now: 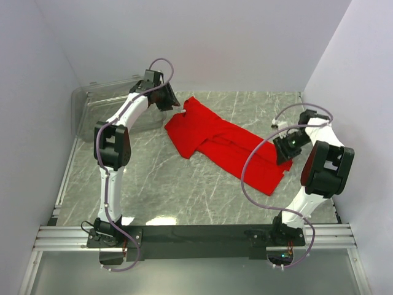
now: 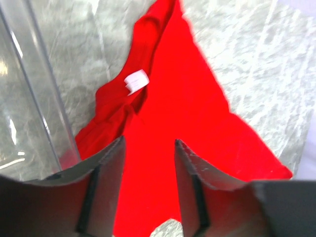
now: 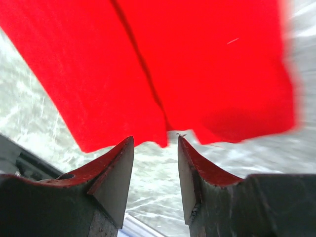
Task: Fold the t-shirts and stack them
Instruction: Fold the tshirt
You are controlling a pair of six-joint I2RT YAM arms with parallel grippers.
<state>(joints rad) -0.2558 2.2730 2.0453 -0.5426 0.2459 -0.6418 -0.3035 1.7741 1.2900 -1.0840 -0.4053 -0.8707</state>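
1. Red cloth first: the t-shirt (image 1: 224, 144) lies partly folded on the marbled bench (image 1: 153, 184), its body doubled lengthwise into one long rumpled band.
2. Its long axis runs on a diagonal, from far and left of centre down to near and right.
3. The far-left end lies under the left fingers (image 2: 111, 173), just beside the wall of the clear plastic bin (image 1: 83, 110). A white label (image 2: 136, 81) at the collar shows a little beyond the tips.
4. The left fingers stand apart with nothing clamped. Red cloth fills the gap below them, but I cannot tell whether the tips touch it.
5. The right fingers (image 3: 116, 177) are also apart and empty. The shirt's near-right edge lies just beyond their tips, with bare bench directly beneath.
6. From the right fingers the shirt stretches away to the far left. From the left fingers it runs off to the near right.
7. Each arm is the nearer one for its own end, so the shirt spans the space between them.
8. Judged from this, folding has begun. The coming move likely has each pair of fingers pinch its own end, and the right pair must reach forward onto the cloth first.
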